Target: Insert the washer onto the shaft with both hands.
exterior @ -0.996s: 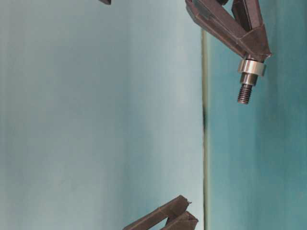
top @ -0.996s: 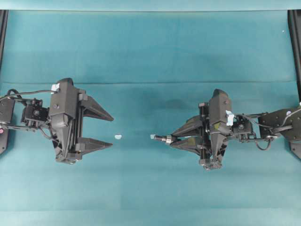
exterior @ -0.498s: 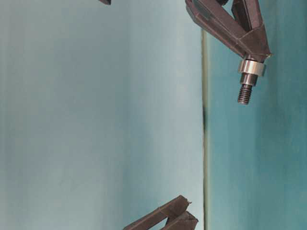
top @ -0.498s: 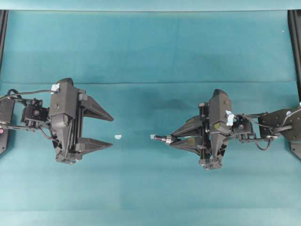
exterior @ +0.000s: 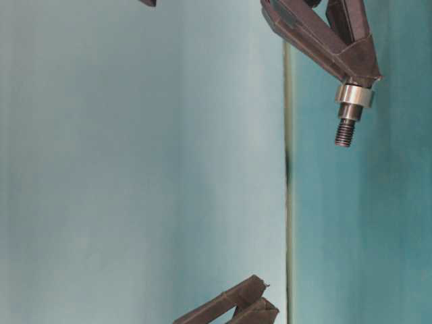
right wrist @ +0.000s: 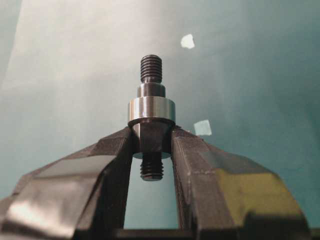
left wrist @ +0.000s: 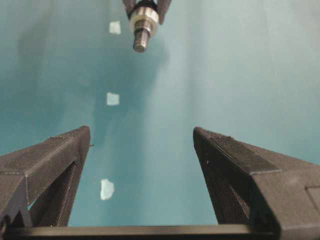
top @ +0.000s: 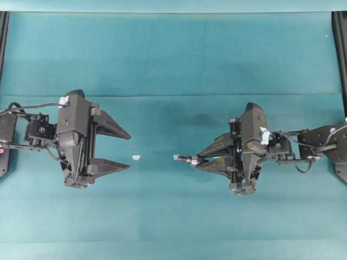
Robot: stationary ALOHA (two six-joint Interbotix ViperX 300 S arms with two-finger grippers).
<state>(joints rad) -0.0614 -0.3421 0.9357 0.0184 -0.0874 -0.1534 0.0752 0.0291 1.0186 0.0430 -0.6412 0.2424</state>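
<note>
Washer (right wrist: 151, 110) sits on the shaft (right wrist: 151, 97), seated against its collar just beyond the right gripper (top: 196, 161) fingertips; right fingers (right wrist: 197, 165) pinch the shaft's hex section, threaded end (exterior: 344, 133) pointing toward the left gripper (top: 129, 151). Shaft held above the teal tabletop (top: 173, 59), well apart from the left side. Left fingers (left wrist: 235, 165) spread wide, holding nothing, lined up facing the shaft. White tape scraps (left wrist: 112, 98) lie on the tabletop between the two grippers.
</note>
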